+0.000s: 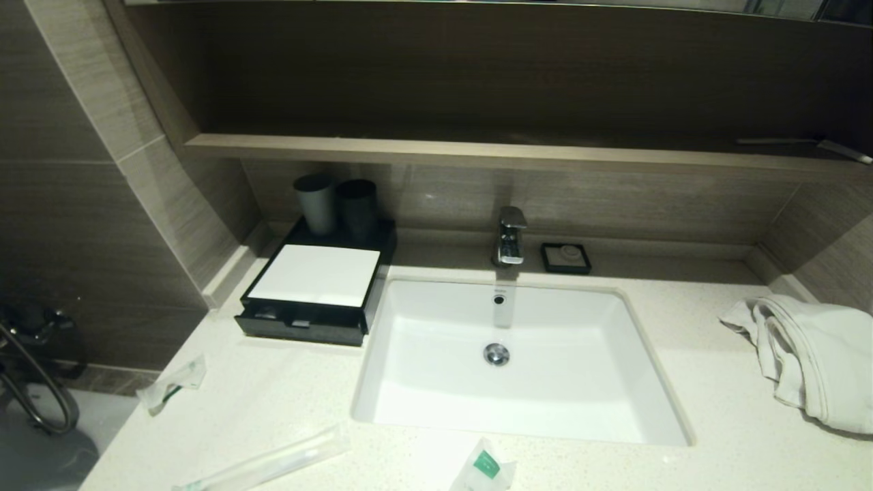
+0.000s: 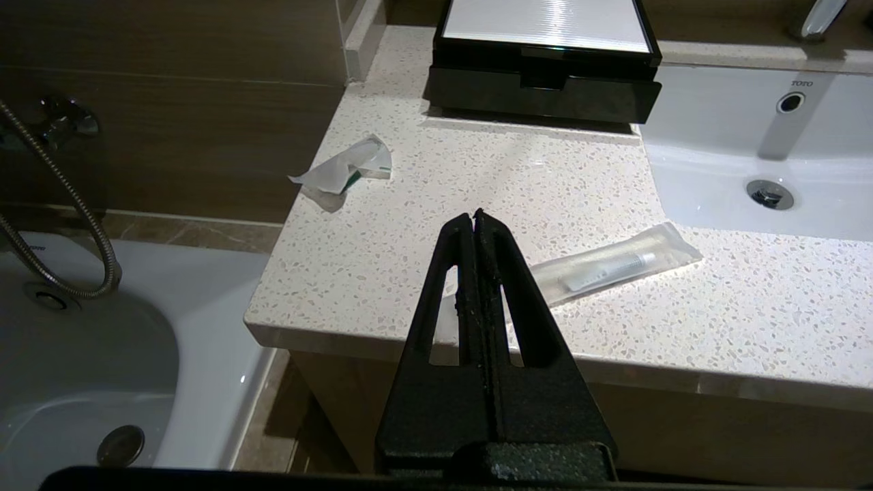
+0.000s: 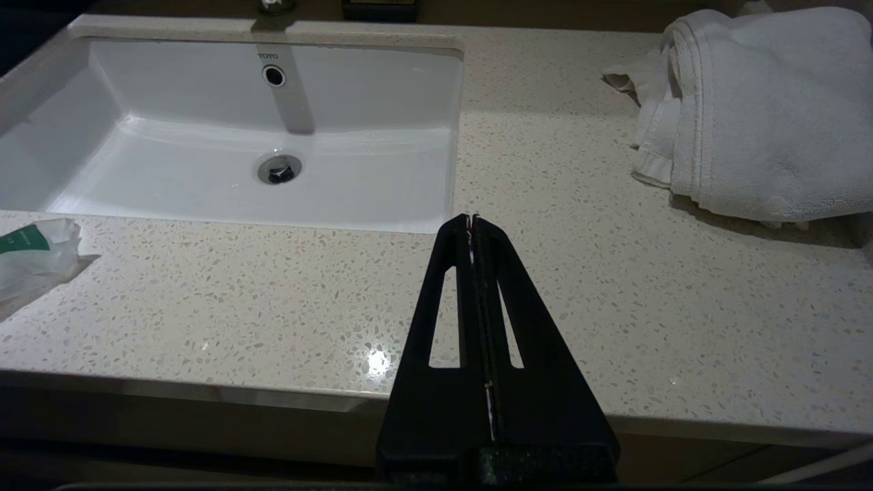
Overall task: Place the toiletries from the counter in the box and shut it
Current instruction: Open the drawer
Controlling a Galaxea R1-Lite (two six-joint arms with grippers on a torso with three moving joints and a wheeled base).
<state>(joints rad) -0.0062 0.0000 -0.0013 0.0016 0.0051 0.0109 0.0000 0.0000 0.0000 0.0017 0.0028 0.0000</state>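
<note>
The black box (image 1: 310,276) with a white top stands at the back left of the counter (image 1: 273,395), its drawer front (image 1: 300,326) pulled out a little; it also shows in the left wrist view (image 2: 545,75). A long toothbrush pack (image 1: 273,460) lies at the front edge and shows in the left wrist view (image 2: 614,262). A crumpled sachet (image 1: 172,383) lies at the left edge and shows in the left wrist view (image 2: 344,167). A green-marked sachet (image 1: 485,467) lies in front of the sink and shows in the right wrist view (image 3: 31,256). My left gripper (image 2: 474,215) and right gripper (image 3: 472,218) are shut, empty, off the counter's front edge.
A white sink (image 1: 508,361) with a chrome tap (image 1: 510,235) fills the counter's middle. Two dark cups (image 1: 337,201) stand on the back of the box. A black soap dish (image 1: 566,258) sits by the tap. A white towel (image 1: 811,358) lies at the right. A bathtub (image 2: 82,382) is lower left.
</note>
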